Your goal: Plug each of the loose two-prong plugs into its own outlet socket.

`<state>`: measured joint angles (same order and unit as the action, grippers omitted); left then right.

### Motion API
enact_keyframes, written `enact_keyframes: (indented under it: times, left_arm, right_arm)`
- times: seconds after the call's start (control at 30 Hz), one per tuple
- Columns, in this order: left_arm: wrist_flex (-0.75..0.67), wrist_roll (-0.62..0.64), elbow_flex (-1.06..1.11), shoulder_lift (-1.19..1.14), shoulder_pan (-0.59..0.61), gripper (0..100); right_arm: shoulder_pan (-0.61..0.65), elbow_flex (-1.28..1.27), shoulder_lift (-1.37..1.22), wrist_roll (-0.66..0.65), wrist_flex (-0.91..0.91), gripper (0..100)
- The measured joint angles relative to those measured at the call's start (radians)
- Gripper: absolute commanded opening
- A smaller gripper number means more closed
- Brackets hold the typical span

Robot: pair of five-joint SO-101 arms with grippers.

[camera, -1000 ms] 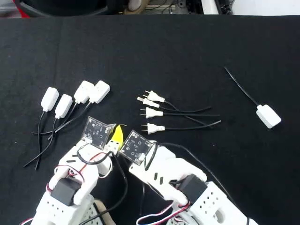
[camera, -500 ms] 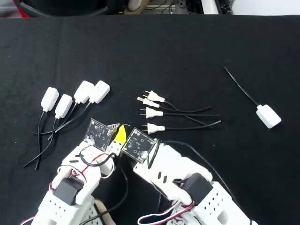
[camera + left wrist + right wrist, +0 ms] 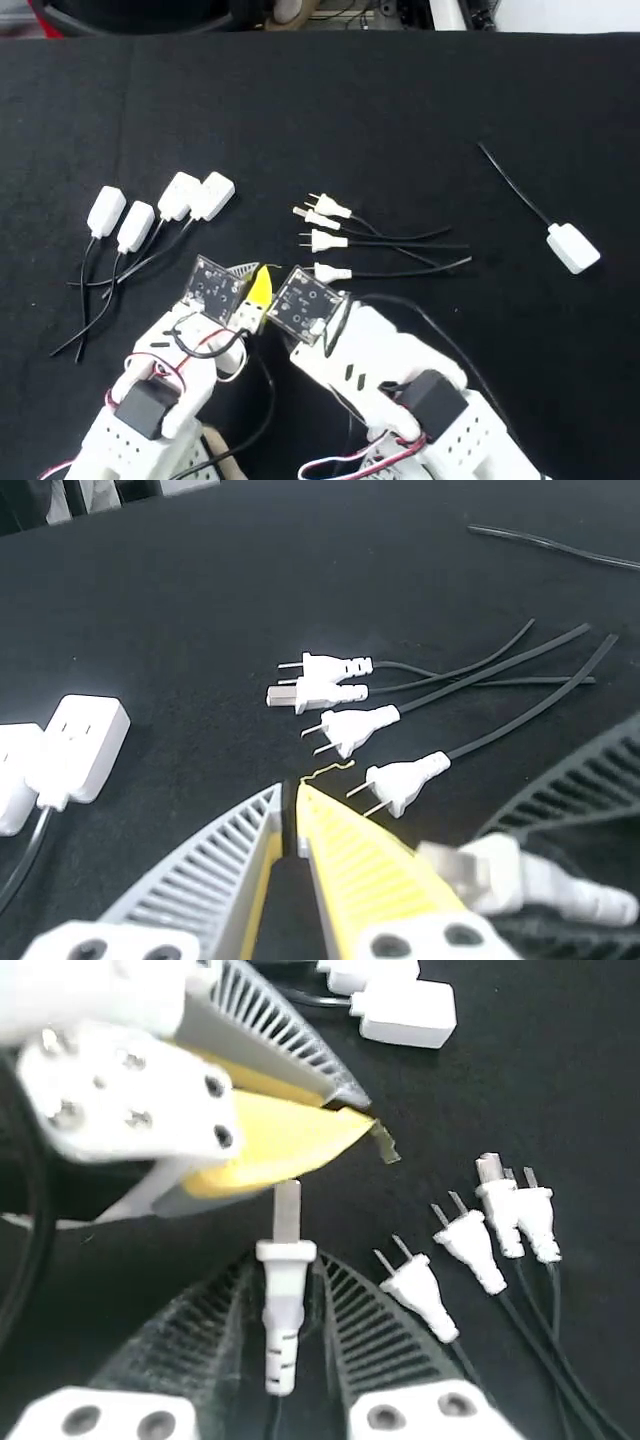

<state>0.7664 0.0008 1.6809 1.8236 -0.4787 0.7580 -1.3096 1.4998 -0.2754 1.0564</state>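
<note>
Nearest, at 6 o'clock, my right gripper (image 3: pixel 285 1260) is clamped on a two-prong plug (image 3: pixel 282 1330), prongs leading. My left gripper (image 3: pixel 290 790) sits just beside it, jaws pinched together on nothing.

Recommendation: the left should steady a socket, and the prongs go in square to the slots.

Four loose plugs (image 3: pixel 325 240) lie at centre. Four outlet sockets (image 3: pixel 210 195) sit at 9 o'clock and a lone socket (image 3: pixel 572 247) at 3.

The held plug's cord is hidden under the jaws. I cannot make out the lone socket's slots.

My left gripper (image 3: pixel 293 795) is ribbed grey and smooth yellow plastic, my right gripper (image 3: pixel 285 1268) ribbed dark plastic around a smooth, slightly glossy white plastic plug (image 3: pixel 282 1310) with dull metal prongs, all over matt, faintly fuzzy black cloth (image 3: pixel 400 100).
</note>
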Motion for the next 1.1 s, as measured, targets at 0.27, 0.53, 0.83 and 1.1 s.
enact_keyframes:
  times: [0.27, 0.53, 0.83, 1.1]
  left_arm:
    - [0.003, -0.048, 0.000, -0.009, -0.044, 5]
    - [0.005, -0.048, 0.000, -0.012, -0.054, 5]
    - [0.005, -0.048, 0.000, -0.012, 0.058, 5]
    - [0.005, -0.048, 0.000, -0.012, 0.123, 5]
  right_arm:
    - [-0.002, 0.147, 0.100, 0.031, 0.091, 1.2]
    - [-0.006, 0.173, 0.272, 0.035, 0.166, 1.2]
    - [-0.477, 0.227, 0.166, 0.014, 0.181, 1.2]
    - [-1.135, 0.508, -0.379, 0.003, 0.212, 1.2]
